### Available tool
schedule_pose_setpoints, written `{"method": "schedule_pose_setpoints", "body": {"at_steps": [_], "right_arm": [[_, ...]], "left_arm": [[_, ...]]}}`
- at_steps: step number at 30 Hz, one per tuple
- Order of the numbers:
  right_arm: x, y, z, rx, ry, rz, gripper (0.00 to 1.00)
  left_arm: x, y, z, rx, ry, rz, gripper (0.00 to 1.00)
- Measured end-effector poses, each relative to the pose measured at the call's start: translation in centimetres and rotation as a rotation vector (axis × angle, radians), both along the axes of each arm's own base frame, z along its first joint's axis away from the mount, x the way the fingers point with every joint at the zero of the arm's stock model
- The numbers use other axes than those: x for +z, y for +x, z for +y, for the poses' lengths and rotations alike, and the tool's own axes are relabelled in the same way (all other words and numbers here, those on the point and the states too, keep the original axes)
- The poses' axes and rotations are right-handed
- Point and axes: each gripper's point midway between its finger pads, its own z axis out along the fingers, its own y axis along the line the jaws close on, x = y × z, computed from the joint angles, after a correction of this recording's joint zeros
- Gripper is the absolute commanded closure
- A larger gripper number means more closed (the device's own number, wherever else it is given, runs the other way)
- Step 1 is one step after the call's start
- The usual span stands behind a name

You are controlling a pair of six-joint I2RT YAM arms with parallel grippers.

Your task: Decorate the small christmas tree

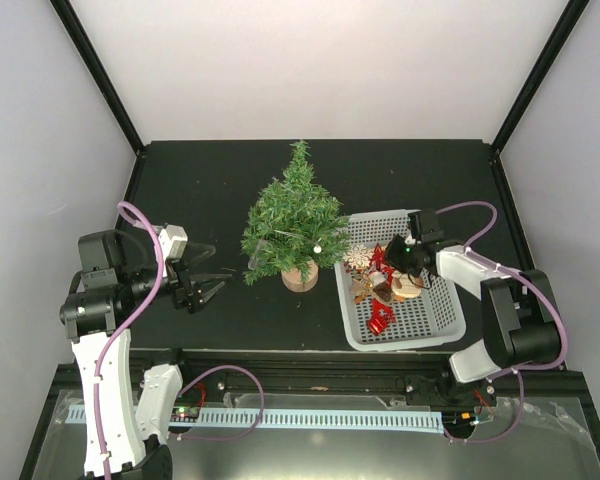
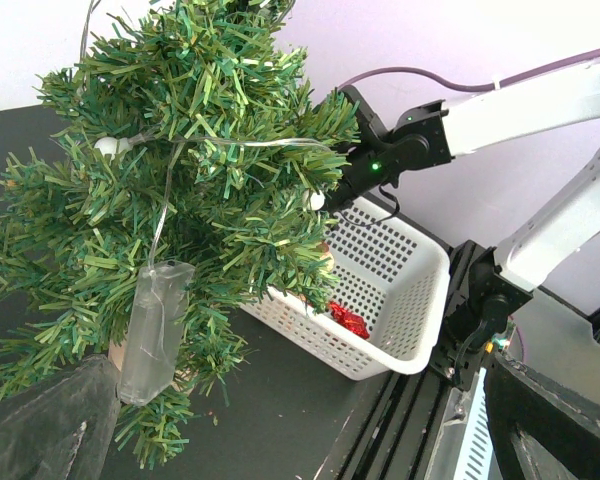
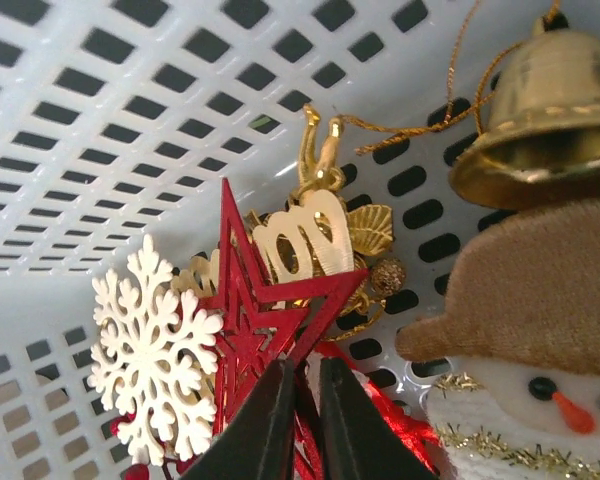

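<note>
The small christmas tree (image 1: pixel 294 218) stands mid-table on its wooden disc base (image 1: pixel 300 276), with a clear light string and white bulbs (image 2: pixel 108 146) on it. My right gripper (image 1: pixel 395 262) is down in the white basket (image 1: pixel 448 333). In the right wrist view it (image 3: pixel 305 400) is shut on the lower edge of a red star ornament (image 3: pixel 245 310). Next to the star lie a white snowflake (image 3: pixel 150 355), a gold ornament (image 3: pixel 310 240), a gold bell (image 3: pixel 545 120) and a snowman (image 3: pixel 540 330). My left gripper (image 1: pixel 208 290) is open and empty, left of the tree.
A clear battery pack (image 2: pixel 152 325) hangs from the light string on the tree's near side. Another red ornament (image 1: pixel 381 318) lies at the basket's near end. The basket (image 2: pixel 400 330) sits right next to the tree. Black frame posts stand at the back corners.
</note>
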Motion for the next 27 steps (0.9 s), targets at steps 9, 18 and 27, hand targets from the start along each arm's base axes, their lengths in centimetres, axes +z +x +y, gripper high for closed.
{"method": "schedule_pose_setpoints", "body": {"at_steps": [9, 18, 27], "right_arm": [[1.3, 0.3, 0.3, 0.007, 0.019, -0.04, 0.99], [2.5, 0.2, 0.3, 0.011, 0.027, -0.078, 0.99], [5.3, -0.3, -1.2, 0.006, -0.049, -0.16, 0.99]], "left_arm": [[0.0, 0.0, 0.0, 0.0, 0.0, 0.0, 0.01], [-0.2, 0.0, 0.0, 0.001, -0.001, 0.006, 0.01], [-0.3, 0.1, 0.2, 0.019, 0.014, 0.001, 0.01]]}}
